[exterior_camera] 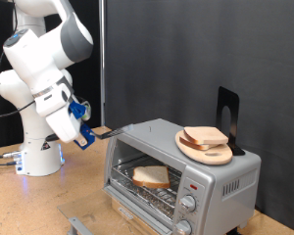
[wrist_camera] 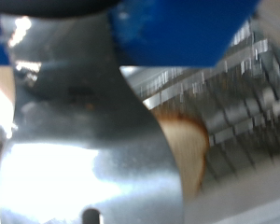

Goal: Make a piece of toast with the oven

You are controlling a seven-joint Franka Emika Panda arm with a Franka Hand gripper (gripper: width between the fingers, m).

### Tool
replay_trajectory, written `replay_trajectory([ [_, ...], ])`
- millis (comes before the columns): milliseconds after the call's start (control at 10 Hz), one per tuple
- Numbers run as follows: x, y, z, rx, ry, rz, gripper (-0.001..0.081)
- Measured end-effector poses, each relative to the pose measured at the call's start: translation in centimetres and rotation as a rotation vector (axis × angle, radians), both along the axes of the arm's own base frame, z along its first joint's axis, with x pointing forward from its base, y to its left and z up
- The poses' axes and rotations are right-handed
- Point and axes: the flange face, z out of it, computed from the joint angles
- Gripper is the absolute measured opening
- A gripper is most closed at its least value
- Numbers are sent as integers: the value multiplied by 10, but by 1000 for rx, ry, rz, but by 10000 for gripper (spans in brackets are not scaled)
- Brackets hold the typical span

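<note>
Just past our jaws, the oven stands with its door down | piece of toast already lies on the rack inside | our gripper hangs by the oven's corner | jaws: a metal spatula | door not shut, knobs wait

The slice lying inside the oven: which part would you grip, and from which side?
Probably the front crust edge of the piece of toast, approached horizontally through the oven mouth. It lies flat on the wire rack with walls and roof enclosing it, so only the front seems reachable.
</note>
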Motion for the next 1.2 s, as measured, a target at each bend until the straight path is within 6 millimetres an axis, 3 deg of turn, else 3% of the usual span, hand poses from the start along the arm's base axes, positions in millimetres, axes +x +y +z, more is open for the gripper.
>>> replay_trajectory([
  [500,12,72,40,64,-27,70,391],
  [1200,11,186,56,-22,-8,103,391],
])
